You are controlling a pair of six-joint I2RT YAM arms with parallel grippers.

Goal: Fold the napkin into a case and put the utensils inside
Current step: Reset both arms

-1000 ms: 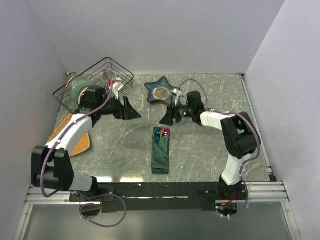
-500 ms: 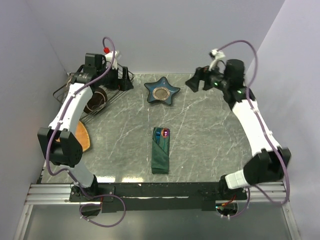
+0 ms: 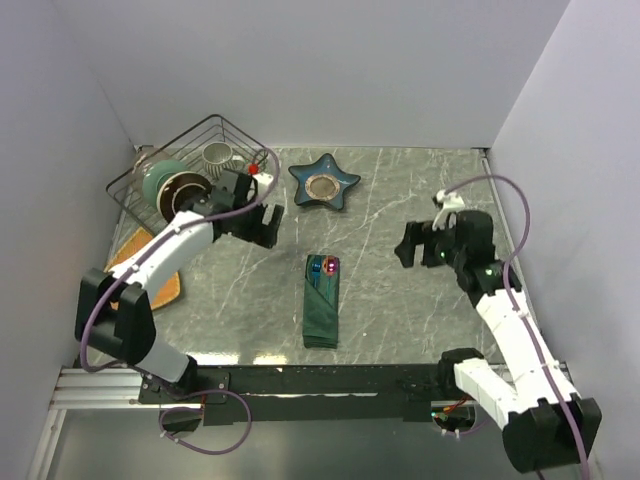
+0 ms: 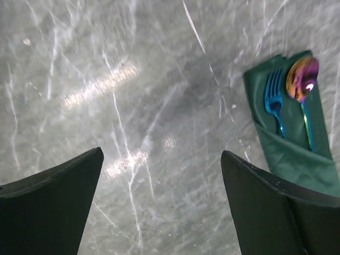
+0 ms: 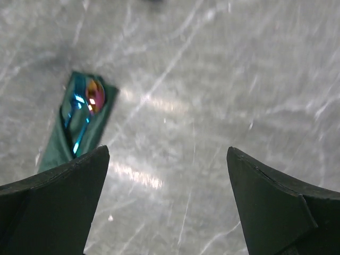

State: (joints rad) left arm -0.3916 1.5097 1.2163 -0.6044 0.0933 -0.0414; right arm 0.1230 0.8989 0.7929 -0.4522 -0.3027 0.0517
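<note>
The dark green napkin lies folded as a narrow case in the middle of the table, near the front. A blue fork and a pink-magenta spoon stick out of its far end, tucked in its pocket. In the right wrist view the case shows at the left with both utensils in it. My left gripper hovers left of the case, open and empty. Over the table to the case's right my right gripper stands open with nothing between its fingers.
A wire basket at the back left holds a green bowl and a cup. A star-shaped blue dish sits at the back centre. An orange-tan mat lies at the left under my left arm.
The left arm has swung from high at the back down towards the table, and the right arm has risen. The left gripper came down right of the basket and the right gripper came forward. The case has not moved.
</note>
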